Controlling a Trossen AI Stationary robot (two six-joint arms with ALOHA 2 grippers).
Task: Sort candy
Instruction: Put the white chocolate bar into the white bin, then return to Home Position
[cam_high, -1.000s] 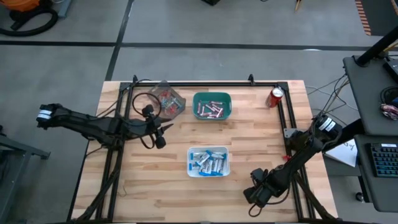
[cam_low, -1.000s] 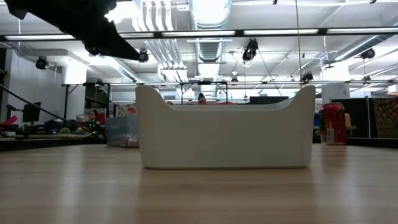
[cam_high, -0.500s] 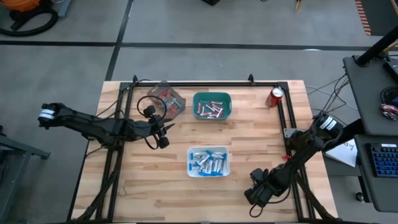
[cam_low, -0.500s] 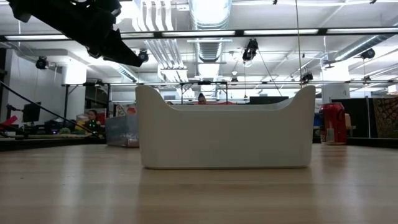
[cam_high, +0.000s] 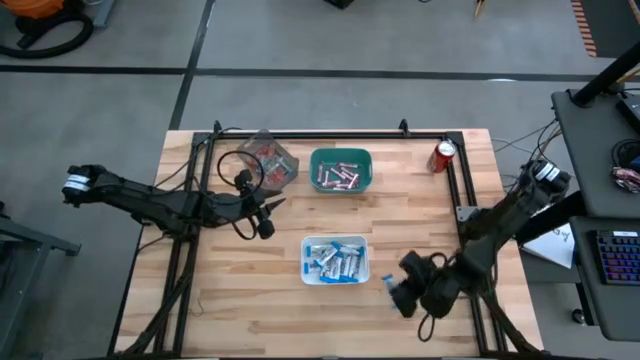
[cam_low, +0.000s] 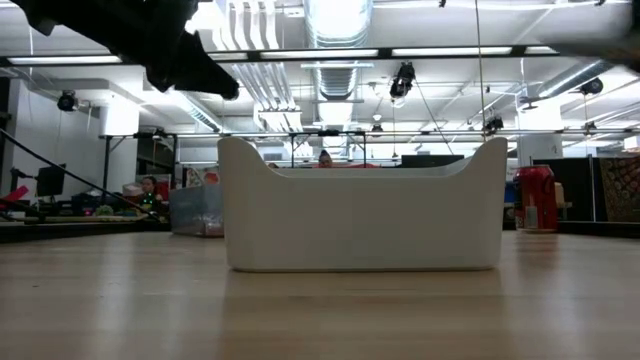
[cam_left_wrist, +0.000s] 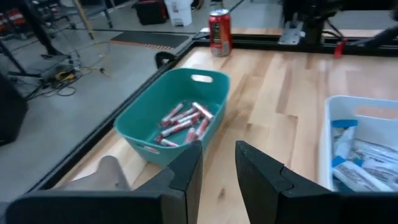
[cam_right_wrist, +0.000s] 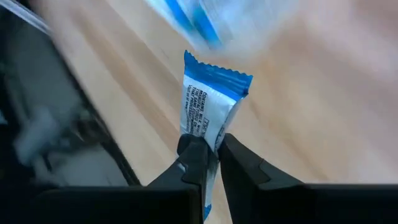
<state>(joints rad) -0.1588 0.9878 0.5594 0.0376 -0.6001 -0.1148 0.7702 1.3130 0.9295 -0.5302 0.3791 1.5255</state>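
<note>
My right gripper (cam_right_wrist: 212, 144) is shut on a blue-and-white candy packet (cam_right_wrist: 208, 102). It hovers just right of the white bin (cam_high: 336, 259), which holds more such packets; the held packet (cam_high: 388, 283) shows at its tip. A teal bin (cam_left_wrist: 171, 118) holds slim pinkish sticks. A clear container (cam_high: 270, 160) at the far left holds small red pieces. My left gripper (cam_left_wrist: 217, 149) hangs above the table left of the teal bin (cam_high: 341, 170), slightly open, with nothing between its fingers. My right gripper pinches the middle of the packet (cam_right_wrist: 209, 138) between its two fingers. The fingers slant downward from the table's right side. The packet sticks out past the fingertips, with its crimped far end (cam_right_wrist: 219, 73) free, lifted clear of the table.
A red soda can (cam_high: 444, 155) stands at the far right corner. A black frame (cam_high: 330, 134) runs along the table's far edge and down both sides. In the low view the white bin (cam_low: 362, 210) fills the middle. Bare wood lies near the front edge.
My right gripper has risen from the table's near right part and swung toward the white bin, turning as it went; the blue-and-white packet now shows lifted at its tip.
</note>
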